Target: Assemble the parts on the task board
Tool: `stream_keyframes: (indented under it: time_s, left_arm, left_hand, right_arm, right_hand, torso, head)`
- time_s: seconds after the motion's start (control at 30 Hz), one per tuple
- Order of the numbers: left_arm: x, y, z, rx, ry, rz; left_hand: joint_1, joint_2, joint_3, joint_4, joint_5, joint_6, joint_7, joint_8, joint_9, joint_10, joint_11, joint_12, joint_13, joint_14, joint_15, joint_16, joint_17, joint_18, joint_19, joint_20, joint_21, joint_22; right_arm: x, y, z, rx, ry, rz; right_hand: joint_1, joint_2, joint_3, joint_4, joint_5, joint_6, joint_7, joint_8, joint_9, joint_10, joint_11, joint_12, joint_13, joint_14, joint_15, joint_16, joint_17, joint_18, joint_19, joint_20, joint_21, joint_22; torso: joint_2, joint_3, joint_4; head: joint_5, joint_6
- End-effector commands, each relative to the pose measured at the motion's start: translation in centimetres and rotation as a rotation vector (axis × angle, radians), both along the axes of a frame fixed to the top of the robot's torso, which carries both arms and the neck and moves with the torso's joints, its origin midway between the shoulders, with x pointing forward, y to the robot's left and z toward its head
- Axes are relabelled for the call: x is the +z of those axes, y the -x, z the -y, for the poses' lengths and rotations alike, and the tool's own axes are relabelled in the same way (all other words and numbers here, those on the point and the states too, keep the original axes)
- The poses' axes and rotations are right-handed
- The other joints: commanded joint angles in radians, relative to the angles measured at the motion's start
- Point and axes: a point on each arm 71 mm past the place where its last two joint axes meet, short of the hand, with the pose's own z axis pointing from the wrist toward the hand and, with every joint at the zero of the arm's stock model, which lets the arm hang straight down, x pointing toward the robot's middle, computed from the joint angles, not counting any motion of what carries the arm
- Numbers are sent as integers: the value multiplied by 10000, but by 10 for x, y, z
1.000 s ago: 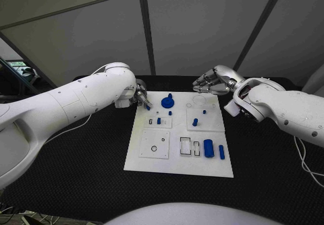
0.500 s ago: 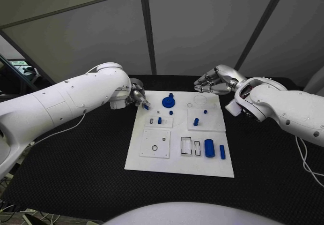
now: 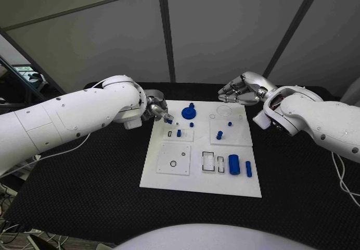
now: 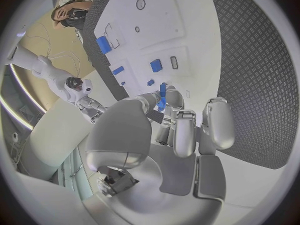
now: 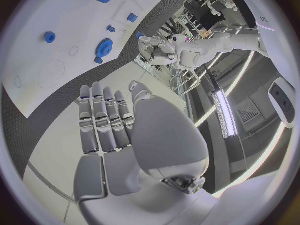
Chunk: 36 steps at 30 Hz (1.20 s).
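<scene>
The white task board (image 3: 201, 177) lies mid-table. My left hand (image 3: 156, 111) hovers at its far left corner and pinches a small blue part (image 3: 166, 121) between fingertips; the left wrist view shows that part (image 4: 162, 91) just above the board (image 4: 181, 15). A blue gear (image 3: 188, 112) stands at the board's far edge, with short blue pegs (image 3: 178, 133) (image 3: 219, 135) upright in the middle plates. A thick blue cylinder (image 3: 233, 164) and a slim blue bar (image 3: 248, 168) lie at the near right. My right hand (image 3: 241, 91) hangs beyond the far right corner, holding nothing (image 5: 106, 130).
Black matting (image 3: 90, 172) surrounds the board on all sides. A round outline (image 3: 223, 110) and rectangular slots (image 3: 209, 162) are marked on the board. Grey wall panels stand behind the table's far edge.
The left arm has swung its elbow out while its hand, still pinching the blue part, stays at the board's far left corner. The right hand has hardly moved.
</scene>
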Motion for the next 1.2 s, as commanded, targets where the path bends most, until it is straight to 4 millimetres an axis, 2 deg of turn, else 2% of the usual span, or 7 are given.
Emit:
stream_keyframes:
  time_s: [0.03, 0.23, 0.4, 0.8, 1.2]
  left_arm:
    - [-2, 4, 1, 277, 120, 399]
    - [-13, 13, 4, 91, -92, 250]
    - [-17, 15, 4, -18, -364, 143]
    - [-26, 16, 3, 36, -825, -60]
    - [-35, 18, 2, -74, -1178, -416]
  left_hand:
    - [-111, -60, 1281, -1189, 47, 109, -3, 46, 18, 209, -85, 12, 34, 810, -89, 19, 1854, 25, 87, -17, 78, 226]
    - [-127, -76, 1315, -1203, 52, 115, -8, 54, 21, 232, -89, 24, 49, 813, -93, 25, 1860, 22, 97, -21, 86, 237]
    - [-144, -100, 1352, -1221, 54, 121, -12, 62, 25, 250, -94, 29, 57, 814, -97, 24, 1859, 23, 97, -25, 81, 236]
    - [-182, -149, 1429, -1258, 78, 144, -23, 86, 34, 327, -105, 93, 136, 817, -106, 27, 1863, 12, 131, -34, 118, 281]
    - [-217, -202, 1517, -1306, 121, 159, -32, 107, 43, 355, -116, 86, 123, 822, -117, 39, 1876, 6, 150, -44, 133, 305]
  right_arm:
    - [3, 0, -1, 52, 54, 334]
    - [3, 0, 0, 44, 69, 351]
    - [3, 0, 0, 47, 74, 349]
    - [4, 0, -1, 52, 4, 440]
    - [4, 0, -1, 67, -1, 433]
  right_hand:
    - [-24, 77, 47, 9, 45, -32, 2, 5, 1, -49, -48, 47, -4, -7, -65, -1, -17, 132, 50, -14, -55, -16]
    - [-24, 77, 47, 9, 45, -32, 2, 5, 1, -49, -48, 47, -4, -7, -65, -1, -17, 132, 50, -14, -55, -16]
    - [-24, 77, 47, 9, 45, -32, 2, 5, 1, -49, -48, 47, -4, -7, -65, -1, -17, 132, 50, -14, -55, -16]
    - [-31, 79, 70, 24, 95, -20, -2, 10, 3, -39, -53, 55, -3, 9, -69, 5, -26, 134, 68, -17, -67, -27]
    - [-32, 75, 83, 30, 131, -15, -4, 11, 3, -34, -57, 58, -3, 18, -71, 8, -31, 135, 79, -20, -73, -33]
  torso:
    - [4, 7, -23]
    - [20, -8, -22]
    - [19, 3, -31]
    - [32, -9, -19]
    - [18, 1, -30]
  head:
    - [48, -2]
    - [32, -17]
    - [54, -40]
    - [61, -65]
    - [80, -106]
